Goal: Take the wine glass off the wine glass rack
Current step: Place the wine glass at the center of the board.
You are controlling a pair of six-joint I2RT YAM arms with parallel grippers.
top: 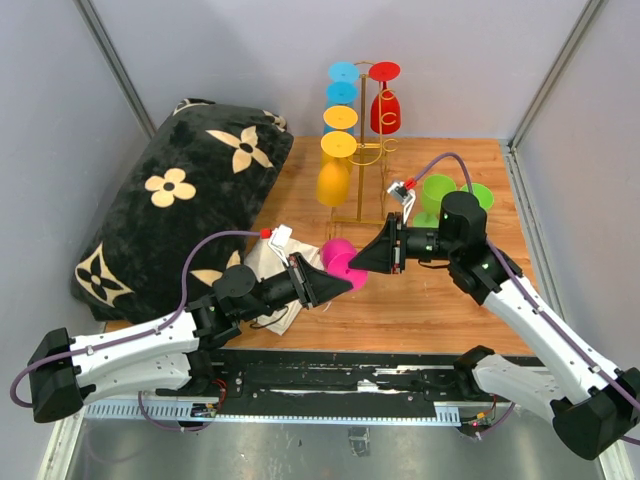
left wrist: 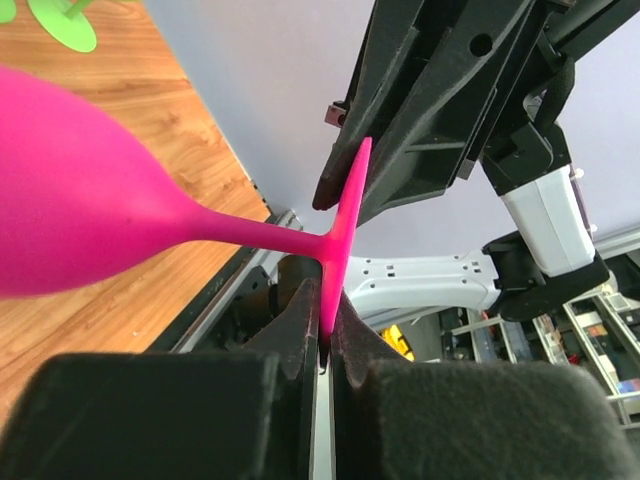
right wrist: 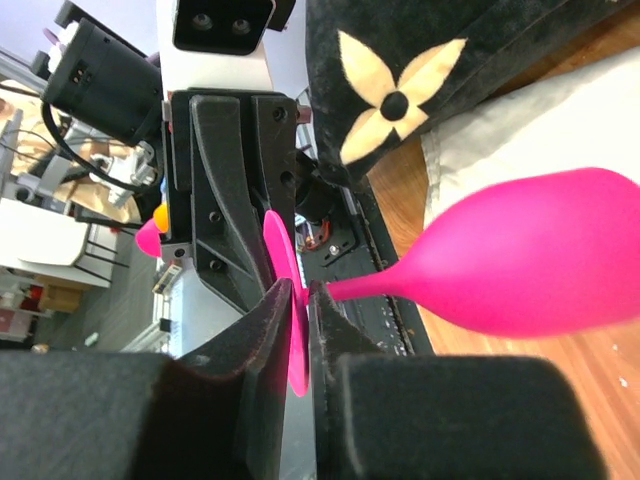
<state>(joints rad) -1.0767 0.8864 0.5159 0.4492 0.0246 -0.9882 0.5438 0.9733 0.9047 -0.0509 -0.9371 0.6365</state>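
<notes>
My left pincer (left wrist: 325,320) is shut on the near edge of the glass's foot. My right pincer (right wrist: 300,300) is opening to let go of the same foot at the opposite edge, so we meet tip to tip. The glass (top: 338,255), a pink one, hangs upside down between us over the table (top: 420,300), with its bowl pointing down. It is off the rack (top: 372,155), which stands apart at 12 o'clock.

On the rack hang a yellow glass (top: 333,183) and a red glass (top: 385,112), feet up. A cloth (top: 265,258) lies just beside my left wrist at 9 o'clock, and a pillow (top: 180,200) fills 10 o'clock. Green glasses (top: 440,190) stand at 2 o'clock, partly hidden behind my right arm.

My fingers cover the foot's rim where I hold it. The bowl's mouth is cut off in both wrist views. I cannot tell whether the bowl touches the table. Blue and orange feet are stacked above the yellow glass, their bowls hidden.
</notes>
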